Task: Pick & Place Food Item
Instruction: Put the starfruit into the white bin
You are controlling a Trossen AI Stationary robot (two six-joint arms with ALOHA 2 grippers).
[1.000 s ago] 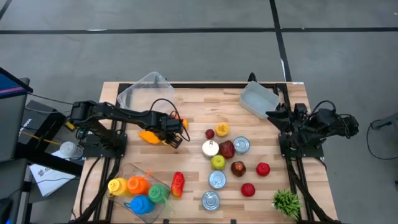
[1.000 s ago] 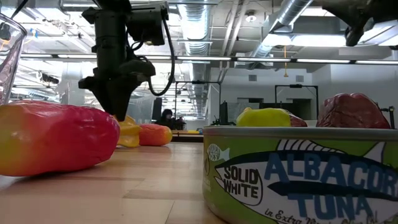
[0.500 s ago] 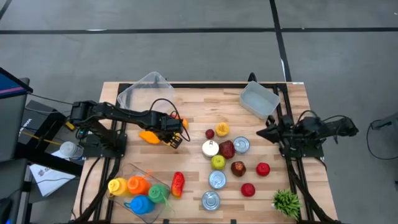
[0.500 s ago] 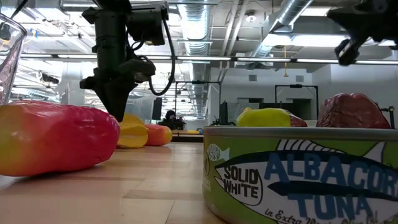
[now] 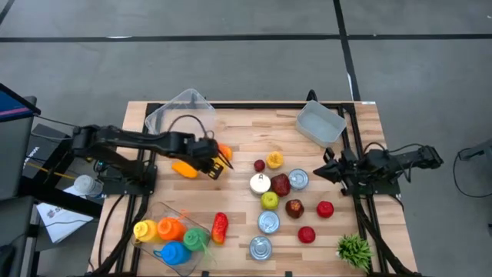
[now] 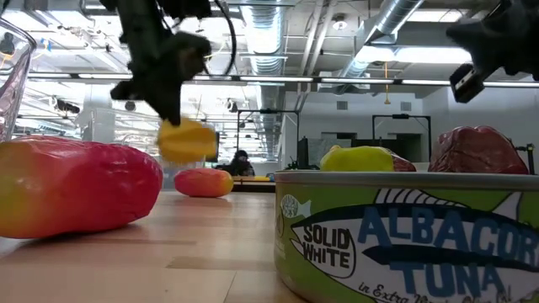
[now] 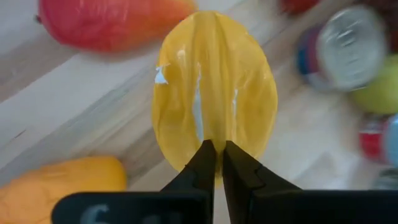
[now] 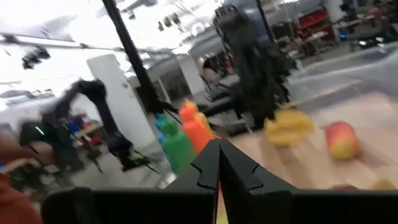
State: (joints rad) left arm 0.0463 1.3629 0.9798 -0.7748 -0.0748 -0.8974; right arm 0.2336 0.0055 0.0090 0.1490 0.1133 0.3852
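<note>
A yellow, creased food item [image 7: 214,93] hangs above the table with my left gripper [image 7: 216,163] shut on it. The low view shows the yellow item [image 6: 187,139] clear of the wood, below that gripper [image 6: 164,88]. In the high view the left gripper [image 5: 218,165] is left of the table's middle. A red-orange fruit [image 6: 202,182] and an orange-yellow fruit [image 5: 183,167] lie on the table beside it. My right gripper [image 8: 219,163] is shut on nothing, held level over the table's right side [image 5: 323,171]. My left gripper pinches the yellow item's near end [image 7: 214,146] between its two fingers, on the crease that runs along its middle. The fingers slant steeply down from above and lie in line with the crease. The item hangs below the fingertips, lifted clear of the table.
Cans and small fruits [image 5: 278,185] crowd the table's middle. Clear containers stand at the far left [image 5: 177,111] and far right [image 5: 320,123]. Coloured bottles lie in a tray [image 5: 173,235] at the near left, with a green plant [image 5: 354,248] near right. A tuna can [image 6: 404,236] fills the low view's front.
My left gripper has risen with the yellow item, which lay on the table next to the red-orange fruit and now hangs clear above it. My right arm has sunk and swung toward the table's near edge, its gripper now level.
</note>
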